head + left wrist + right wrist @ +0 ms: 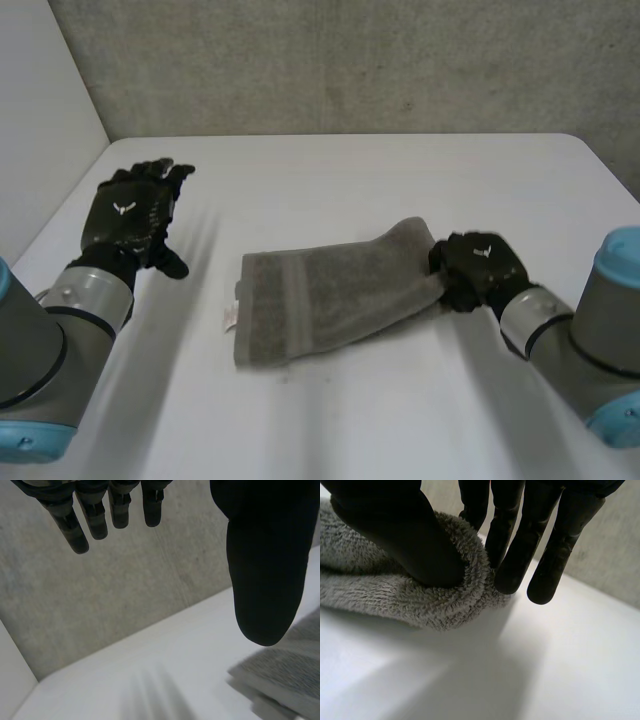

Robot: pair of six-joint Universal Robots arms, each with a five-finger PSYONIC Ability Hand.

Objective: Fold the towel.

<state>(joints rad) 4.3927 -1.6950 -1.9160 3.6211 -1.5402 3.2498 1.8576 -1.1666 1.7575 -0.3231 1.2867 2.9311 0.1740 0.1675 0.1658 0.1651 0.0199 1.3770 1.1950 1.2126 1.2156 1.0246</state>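
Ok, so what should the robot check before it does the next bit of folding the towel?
1. Grip: ok, the right hand pinches one end of the towel between thumb and fingers.
2. Spare hand ready: ok, the left hand is open, above the table and apart from the towel.
3. Towel neat: not ok, the held end is bunched and raised.
4. Towel fully on the table: ok, away from its edges.
5. Grip firm enough for a pull: cannot tell.
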